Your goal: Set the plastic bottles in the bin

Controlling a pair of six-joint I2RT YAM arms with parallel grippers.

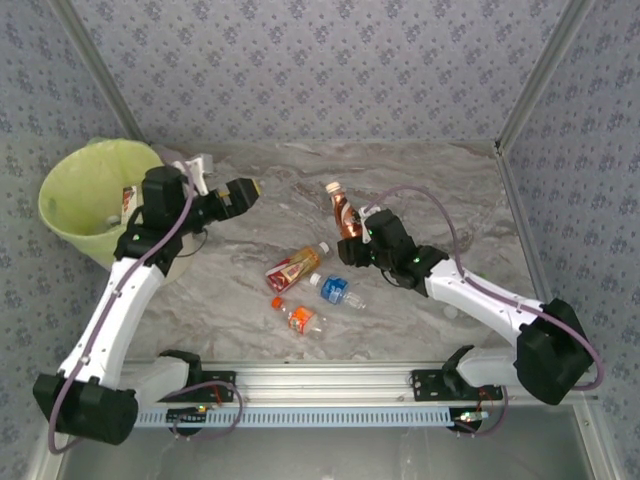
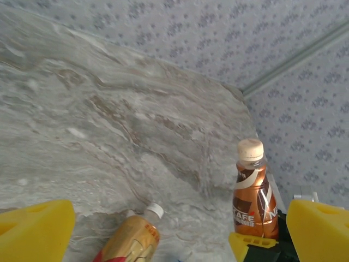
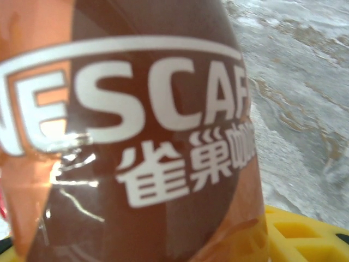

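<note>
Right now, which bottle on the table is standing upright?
None; the brown Nescafé bottle with the cream cap is held above the table in the right gripper. The red-label bottle, blue-label bottle and orange-label bottle all lie on their sides.

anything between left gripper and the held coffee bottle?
Nothing. The top view shows only bare marble tabletop between the left gripper and the coffee bottle.
</note>
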